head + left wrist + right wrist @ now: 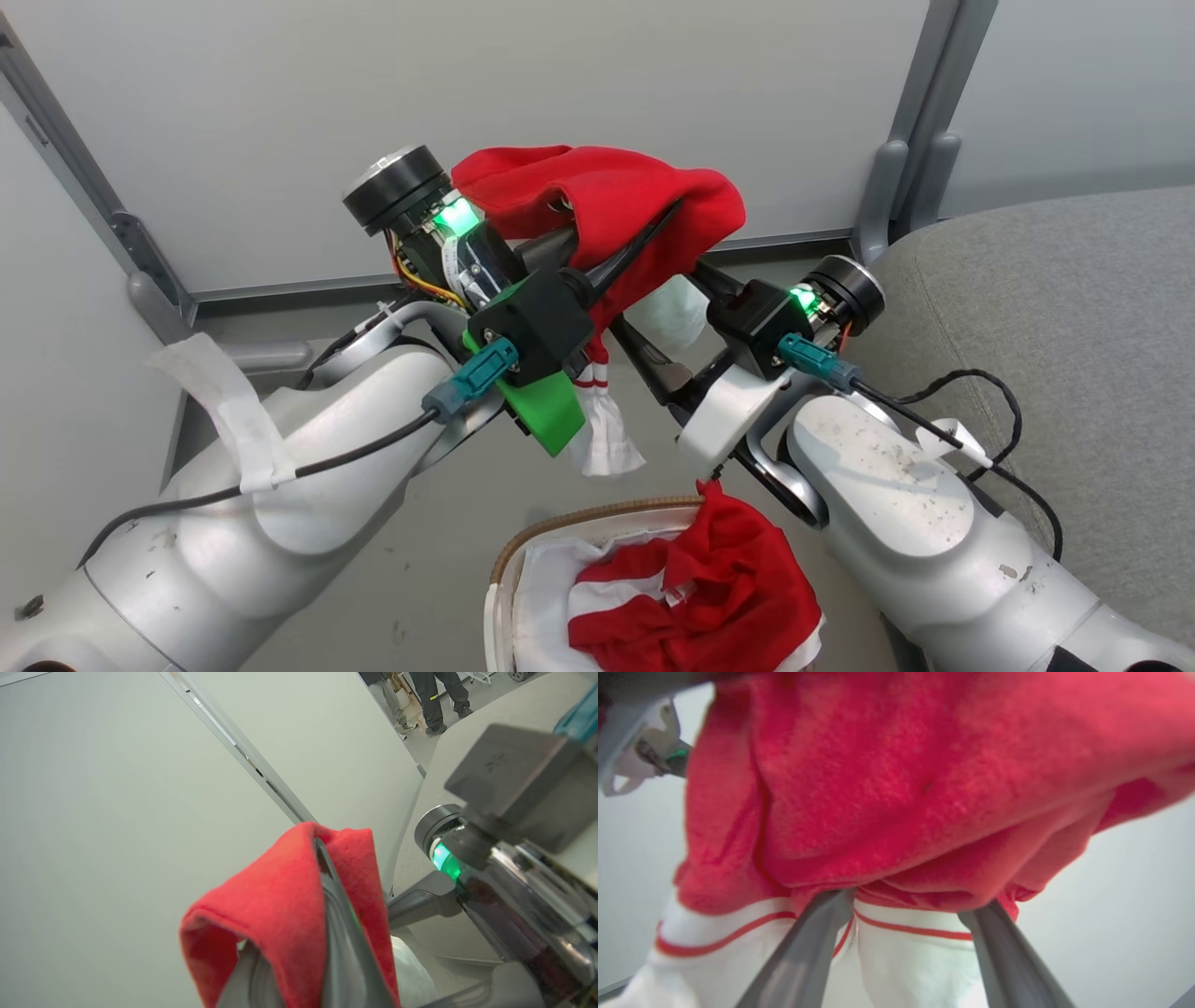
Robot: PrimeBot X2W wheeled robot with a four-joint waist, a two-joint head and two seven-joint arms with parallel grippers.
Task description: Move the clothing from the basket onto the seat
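Note:
A bright red piece of clothing [607, 201] with white striped trim hangs in the air, high above the basket [579, 523]. My left gripper [644, 238] is shut on it, and the red cloth [280, 914] folds over the closed fingers [338, 933]. My right gripper [915, 900] is open, its spread fingers [808, 947] pushing up into the garment's underside [901, 788] at the white hem. More red and white clothing [719, 579] lies in the basket at the bottom of the head view. The grey seat [1055, 327] is at the right.
Pale partition panels [467, 112] with grey posts stand close behind both arms. The basket's white liner [546, 579] shows beside the clothes. Two people's legs [434, 700] stand far off in the left wrist view. A black cable [990, 383] loops over my right forearm.

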